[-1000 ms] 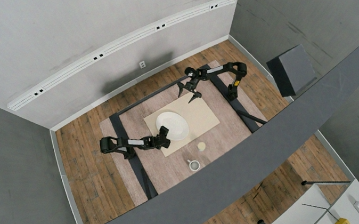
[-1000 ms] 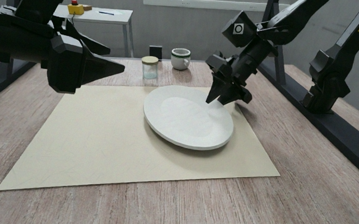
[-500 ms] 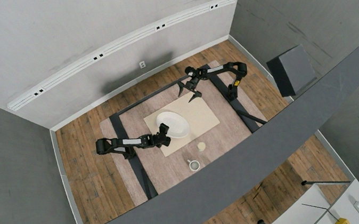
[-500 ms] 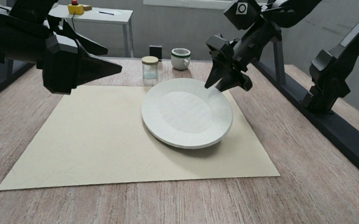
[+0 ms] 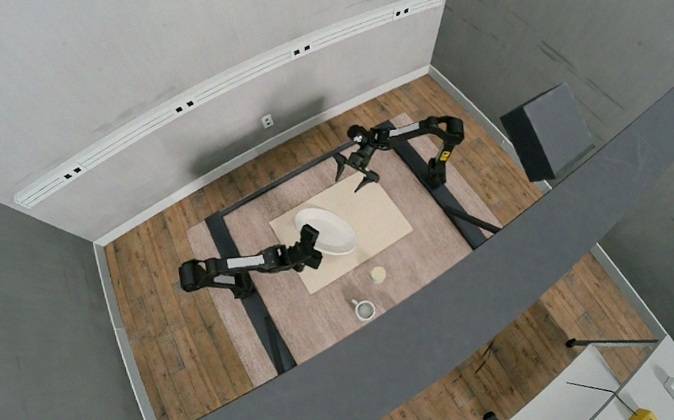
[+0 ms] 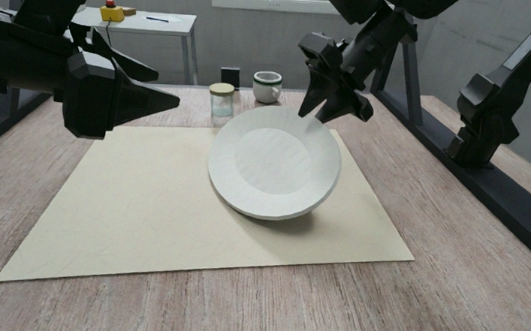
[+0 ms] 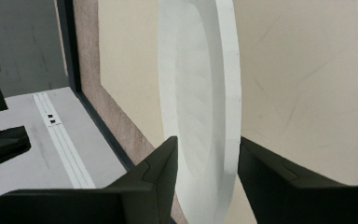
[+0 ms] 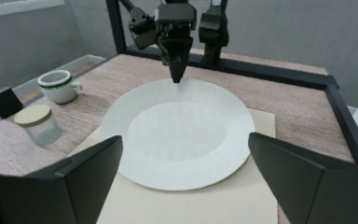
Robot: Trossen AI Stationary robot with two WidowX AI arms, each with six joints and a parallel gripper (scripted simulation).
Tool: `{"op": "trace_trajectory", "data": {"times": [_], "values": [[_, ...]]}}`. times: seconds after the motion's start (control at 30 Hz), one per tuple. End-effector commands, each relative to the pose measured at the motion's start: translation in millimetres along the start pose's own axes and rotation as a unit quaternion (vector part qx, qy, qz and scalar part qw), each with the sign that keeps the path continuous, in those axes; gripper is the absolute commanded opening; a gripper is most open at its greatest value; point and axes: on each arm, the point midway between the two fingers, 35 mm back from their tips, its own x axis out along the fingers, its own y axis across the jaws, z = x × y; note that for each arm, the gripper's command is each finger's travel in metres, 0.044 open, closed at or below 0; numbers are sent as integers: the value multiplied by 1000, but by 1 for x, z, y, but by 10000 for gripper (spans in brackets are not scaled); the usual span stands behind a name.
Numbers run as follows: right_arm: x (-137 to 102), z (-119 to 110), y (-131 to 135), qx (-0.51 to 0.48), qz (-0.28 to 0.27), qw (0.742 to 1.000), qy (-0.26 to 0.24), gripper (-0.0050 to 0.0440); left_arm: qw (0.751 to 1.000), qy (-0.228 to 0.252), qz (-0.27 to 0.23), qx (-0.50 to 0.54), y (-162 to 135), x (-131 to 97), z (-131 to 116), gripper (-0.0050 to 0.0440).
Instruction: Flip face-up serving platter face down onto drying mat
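The white serving platter [image 5: 328,231] [image 6: 272,161] [image 7: 193,84] [image 8: 177,133] is tipped up over the cream drying mat [image 5: 374,233] [image 6: 123,215] [image 7: 298,70]. Its inner face is turned towards the exterior camera, with its raised rim at my left gripper [image 6: 310,117] [image 7: 204,141] [image 8: 176,85]. That gripper is part open, one finger on each side of the rim; the outer finger appears to touch its underside. Whether the low rim rests on the mat is unclear. My right gripper [image 5: 347,185] [image 6: 168,90] [image 8: 185,140] is wide open and empty, above the mat's other end, clear of the platter.
A lidded glass jar [image 5: 378,274] [image 6: 221,99] [image 8: 38,124] and a white mug with a green band [image 5: 364,309] [image 6: 266,87] [image 8: 59,87] stand off the mat, beyond the platter in the exterior view. Dark rails [image 5: 262,316] [image 6: 486,187] [image 8: 261,72] border the table.
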Motion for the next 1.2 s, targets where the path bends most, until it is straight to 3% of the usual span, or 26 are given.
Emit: {"op": "trace_trajectory", "data": {"times": [0.0, 0.27, 0.6, 1.07, 1.17], "values": [[-6, 18, -3, -25, -8, 1000, -13, 400, 999, -5, 28, -17, 25, -6, 4, 160], [-10, 13, -2, -20, -8, 1000, -11, 400, 999, -9, 33, -19, 55, -12, 4, 160], [-7, 17, -1, -24, -5, 1000, -13, 400, 999, -3, 30, -17, 65, -12, 1, 160], [-8, 13, 0, -21, -4, 1000, -11, 400, 1000, -5, 28, -14, 108, -12, 1, 160], [-8, 13, 0, -20, -4, 1000, -11, 400, 999, -3, 28, -15, 103, -12, 0, 160]]}}
